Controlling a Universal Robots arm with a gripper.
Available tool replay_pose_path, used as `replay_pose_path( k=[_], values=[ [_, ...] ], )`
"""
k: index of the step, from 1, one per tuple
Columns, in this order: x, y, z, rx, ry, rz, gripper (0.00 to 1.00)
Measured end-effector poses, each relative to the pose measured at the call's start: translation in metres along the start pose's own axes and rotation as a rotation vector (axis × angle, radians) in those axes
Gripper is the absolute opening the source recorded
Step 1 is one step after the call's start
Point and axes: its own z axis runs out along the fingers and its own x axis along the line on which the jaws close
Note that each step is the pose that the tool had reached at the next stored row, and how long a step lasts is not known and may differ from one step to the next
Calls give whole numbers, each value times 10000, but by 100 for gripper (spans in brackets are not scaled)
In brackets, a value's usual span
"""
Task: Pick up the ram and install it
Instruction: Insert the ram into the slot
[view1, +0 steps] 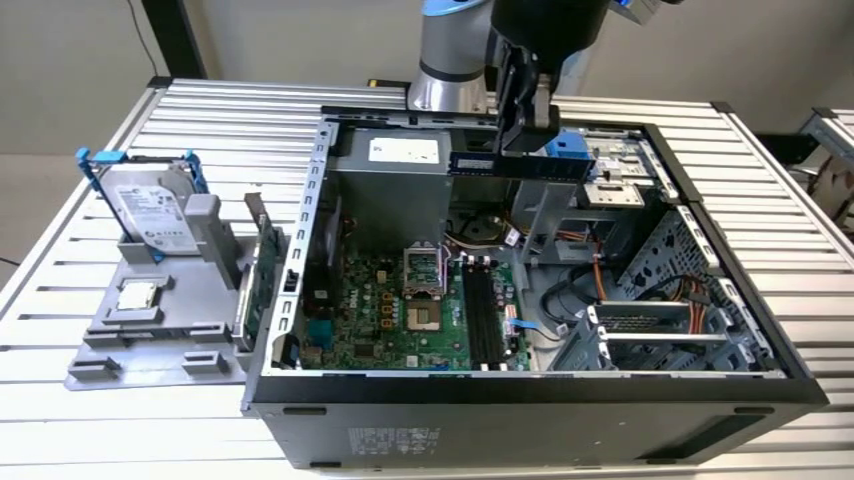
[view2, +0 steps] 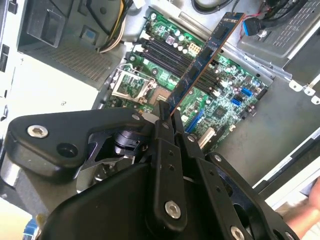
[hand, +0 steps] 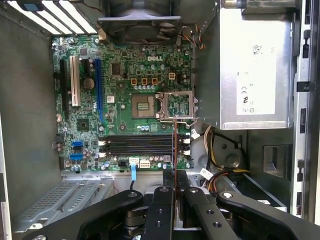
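Ram clamped in pincer hangs above motherboard slots inside case.

Exterior view: bright, even room light. Pale desk slats near white, no hard shadows. Inside of computer case dimmer, soft shade under drive bays.

Second wrist view: power box blown out to white glare. Black pincer close to lens, dark, little surface detail. Ram stick clamped in it well lit. Circuit board behind it clear.

First wrist view: rear case slots at corner overexposed. Metal power box bright with sheen. Case side panel murky grey. Circuit board evenly lit.
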Motion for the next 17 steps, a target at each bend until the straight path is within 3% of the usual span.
replay_pose_path(
  k=[17],
  values=[
    [0,0,0,-21,1,2,0]
  ],
)
